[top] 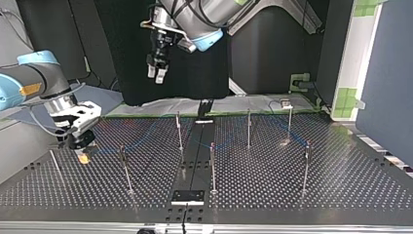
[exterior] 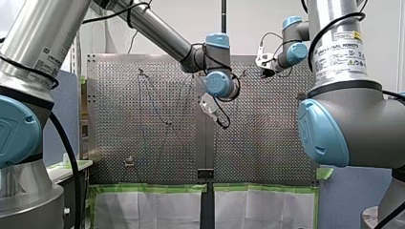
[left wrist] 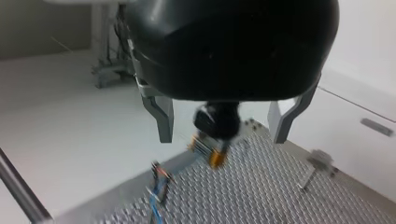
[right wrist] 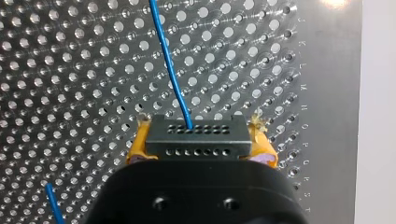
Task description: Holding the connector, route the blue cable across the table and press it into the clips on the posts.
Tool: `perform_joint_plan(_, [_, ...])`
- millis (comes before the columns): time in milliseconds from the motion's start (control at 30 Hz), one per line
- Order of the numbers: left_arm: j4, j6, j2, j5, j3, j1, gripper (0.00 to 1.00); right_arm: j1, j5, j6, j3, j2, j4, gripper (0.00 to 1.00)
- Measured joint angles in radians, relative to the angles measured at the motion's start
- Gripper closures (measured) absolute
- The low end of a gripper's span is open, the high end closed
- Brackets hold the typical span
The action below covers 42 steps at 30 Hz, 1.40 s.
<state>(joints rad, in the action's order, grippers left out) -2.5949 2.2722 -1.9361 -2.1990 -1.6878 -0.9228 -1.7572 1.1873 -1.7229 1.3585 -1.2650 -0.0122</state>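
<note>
From where I stand, my right arm's gripper (top: 82, 152) hangs low over the perforated table (top: 292, 185) at the top view's left. Its yellow pads (right wrist: 135, 149) are closed tight on either end of the dark connector (right wrist: 196, 137). The blue cable (right wrist: 170, 70) leaves the connector's face and runs ahead of the fingers over the holes. In the top view the blue cable zigzags among the thin upright posts (top: 125, 168) across the table, from the right side to the gripper at the left. I cannot tell from here whether any stretch sits in a clip. My left arm's gripper (top: 157, 73) hovers well above the table, its fingers spread wide and holding nothing. To my eye the routing is underway, with the cable already routed along most of the posts. Doing it well likely means holding the grip on the connector firm and square so it cannot twist, and carrying just enough tension to lift the slack without dragging the line off a post. The cable should then come over each clip from above before going straight down. The free left gripper looks well placed to pin or press the line near a post.
</note>
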Motion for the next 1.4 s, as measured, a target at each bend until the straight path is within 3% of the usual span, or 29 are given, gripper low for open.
perform_joint_plan(200, [0.051,-0.037,-0.048,-0.033,-0.052,-0.002,0.0,0.0,0.0,0.001,0.0,0.001,0.001,1.0])
perform_joint_plan(667, [0.164,-0.149,-0.061,-0.021,-0.165,0.003,0.0,0.0,0.0,0.003,0.0,0.003,0.0,1.0])
perform_joint_plan(1033, [0.257,-0.235,-0.062,0.065,-0.258,0.088,0.0,-0.001,0.0,0.003,0.0,0.004,0.0,1.0])
perform_joint_plan(1233, [0.31,-0.207,-0.061,0.116,-0.31,0.141,0.0,-0.002,0.001,0.003,0.0,0.006,-0.001,1.0])
perform_joint_plan(1400, [0.353,-0.209,-0.061,0.122,-0.353,0.184,0.0,-0.001,0.002,0.003,0.0,0.008,-0.002,1.0])
